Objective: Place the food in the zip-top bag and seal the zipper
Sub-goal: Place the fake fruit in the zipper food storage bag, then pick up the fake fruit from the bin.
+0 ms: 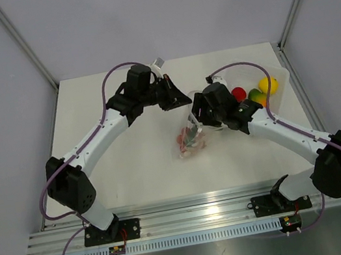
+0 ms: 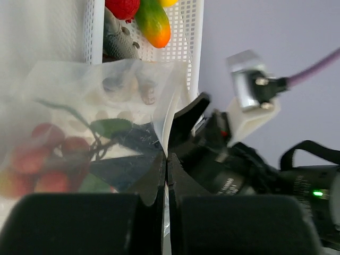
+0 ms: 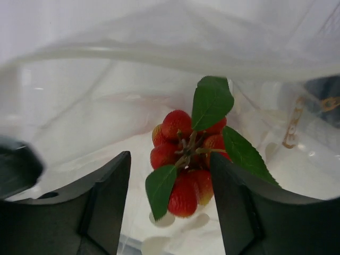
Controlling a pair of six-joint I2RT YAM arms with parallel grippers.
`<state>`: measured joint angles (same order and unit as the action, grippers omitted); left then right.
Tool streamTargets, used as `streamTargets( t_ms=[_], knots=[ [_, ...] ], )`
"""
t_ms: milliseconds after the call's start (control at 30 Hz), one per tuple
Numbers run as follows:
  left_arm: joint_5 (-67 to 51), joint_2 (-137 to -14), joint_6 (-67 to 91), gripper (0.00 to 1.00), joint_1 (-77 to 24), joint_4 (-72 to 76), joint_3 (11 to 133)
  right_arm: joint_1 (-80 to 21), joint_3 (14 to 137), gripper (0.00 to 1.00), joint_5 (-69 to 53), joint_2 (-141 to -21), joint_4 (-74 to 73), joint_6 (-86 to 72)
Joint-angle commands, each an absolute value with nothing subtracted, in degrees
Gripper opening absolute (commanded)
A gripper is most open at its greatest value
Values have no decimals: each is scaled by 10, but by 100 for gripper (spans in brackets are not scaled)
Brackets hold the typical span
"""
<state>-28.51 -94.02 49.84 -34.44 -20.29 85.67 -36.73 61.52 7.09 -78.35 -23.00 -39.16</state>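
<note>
left gripper pinched shut on zip-top bag edge; right gripper jaws apart, empty, strawberry cluster straight ahead inside bag

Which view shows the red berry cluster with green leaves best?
Right wrist: the berry cluster sits centred and sharp inside the zip-top bag. Left wrist shows it blurred through the plastic. Top external shows only a small reddish patch.

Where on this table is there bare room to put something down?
Widest bare table: the near middle, bordered by both arms and the zip-top bag. The far-left corner beyond the left arm is bare too. Crowded: around the bag, where the left end effector and right end effector meet, and the far-right tub of food.
</note>
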Motion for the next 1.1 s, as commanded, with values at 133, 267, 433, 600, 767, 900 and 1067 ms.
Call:
streamTargets(
  t_ms=[133,267,433,600,767,900,1067],
  knots=[
    [-274,-897,468,0,-329,-209,853,-357,721,70,194,-676,-309,-309],
    [-266,-894,457,0,-319,-223,850,-299,722,70,210,-648,-328,-298],
    [-254,-879,438,0,-303,-245,854,-221,724,72,207,-679,-342,-272],
    [-239,-875,414,0,-294,-273,874,-143,725,74,159,-769,-337,-264],
    [-229,-873,403,0,-287,-287,880,-112,739,78,139,-850,-339,-238],
    [-223,-871,396,0,-276,-290,888,-95,747,77,133,-908,-328,-236],
    [-223,-877,394,0,-271,-294,907,-79,772,79,124,-967,-308,-236]
  ],
)
